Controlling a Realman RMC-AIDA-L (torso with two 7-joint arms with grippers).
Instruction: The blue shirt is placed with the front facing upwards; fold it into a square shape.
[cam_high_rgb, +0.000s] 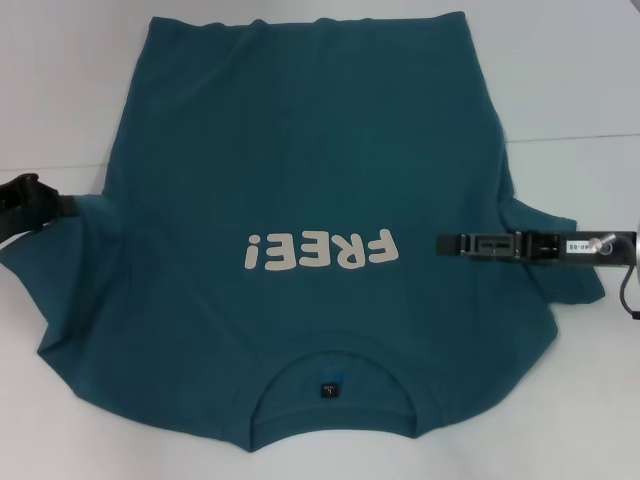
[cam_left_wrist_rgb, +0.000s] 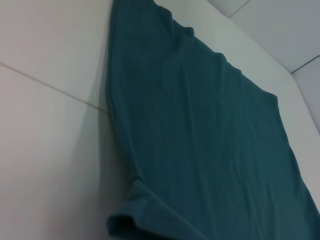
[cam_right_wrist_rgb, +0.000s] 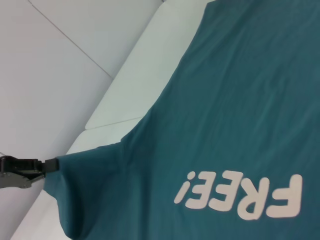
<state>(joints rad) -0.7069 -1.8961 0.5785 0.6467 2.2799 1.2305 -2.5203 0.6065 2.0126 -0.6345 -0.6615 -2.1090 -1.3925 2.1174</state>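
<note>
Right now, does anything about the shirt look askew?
Slightly. The shirt lies front up, collar nearest the robot, but its right sleeve is bunched under the right gripper, and the left sleeve is rumpled by the left gripper. No damage shows.

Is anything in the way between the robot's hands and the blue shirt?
No, nothing visible. The left gripper is already at the blue shirt's left sleeve, and the right gripper reaches over its right side above the cloth. Only the white table surrounds it.
</note>
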